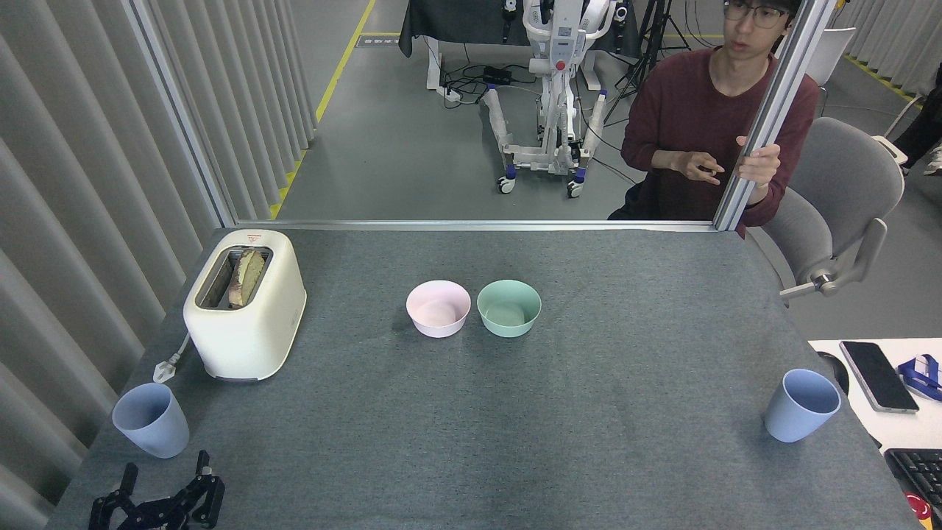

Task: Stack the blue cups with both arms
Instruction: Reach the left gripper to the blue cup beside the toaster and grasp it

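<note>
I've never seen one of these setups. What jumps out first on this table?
A cream toaster with bread in its slot stands far left, and a pink bowl and green bowl sit side by side mid-table. Two blue cups stand upright at opposite near corners. The black left gripper, jaws spread, hangs just below the left cup.

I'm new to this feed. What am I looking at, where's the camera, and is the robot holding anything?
This is the robot's head camera, looking forward and down at a grey table. The black fingered thing at the bottom left is its left gripper, open and empty. The right gripper is out of view. A blue cup stands just beyond the left gripper; another blue cup stands near the right edge. Mid-table sit a pink bowl and a green bowl, with a toaster at the left. A person sits behind the table.
</note>
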You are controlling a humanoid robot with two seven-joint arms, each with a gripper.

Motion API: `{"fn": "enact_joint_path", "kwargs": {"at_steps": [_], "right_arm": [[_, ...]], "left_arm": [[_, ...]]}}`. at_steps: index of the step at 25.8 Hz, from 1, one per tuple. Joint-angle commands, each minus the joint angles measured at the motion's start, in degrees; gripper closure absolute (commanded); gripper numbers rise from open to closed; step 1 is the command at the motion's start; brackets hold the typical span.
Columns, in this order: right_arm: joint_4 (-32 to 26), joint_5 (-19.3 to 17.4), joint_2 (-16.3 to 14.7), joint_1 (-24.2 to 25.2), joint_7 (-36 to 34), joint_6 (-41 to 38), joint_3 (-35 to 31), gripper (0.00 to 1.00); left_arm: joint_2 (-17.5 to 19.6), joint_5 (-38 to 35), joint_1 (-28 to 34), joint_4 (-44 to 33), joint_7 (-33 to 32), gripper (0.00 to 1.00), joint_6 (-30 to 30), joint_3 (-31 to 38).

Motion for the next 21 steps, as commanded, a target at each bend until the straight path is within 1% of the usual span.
{"fn": "enact_joint_path", "kwargs": {"at_steps": [1,6,7,11,14,18,21], "right_arm": [[-0.1,0.0,0.0,-0.1,0.1,0.0,0.0,0.00],[0.0,0.2,0.1,-0.1,0.1,0.0,0.0,0.00],[0.0,0.7,0.1,-0.1,0.1,0.0,0.0,0.00],[-0.1,1.4,0.1,-0.2,0.1,0.0,0.0,0.00],[-0.1,1.4,0.1,-0.3,0.1,0.0,0.0,0.00],[-0.1,1.5,0.1,-0.2,0.1,0.0,0.0,0.00],[-0.1,1.5,0.1,-0.2,0.1,0.0,0.0,0.00]], "left_arm": [[0.6,-0.2,-3.4,4.1,0.1,0.00,0.0,0.0],[0.9,-0.6,-6.4,7.9,0.2,0.00,0.2,0.0],[1.1,-0.6,-7.2,8.9,0.2,0.00,0.3,0.0],[2.0,-0.5,-9.4,12.7,0.3,0.00,3.4,0.0],[2.7,-0.3,-11.6,16.6,0.7,0.00,4.8,-0.1],[3.6,-0.1,-16.0,23.6,1.1,0.00,6.0,-0.3],[3.7,0.1,-18.4,25.6,1.4,0.00,5.9,-0.4]]}}
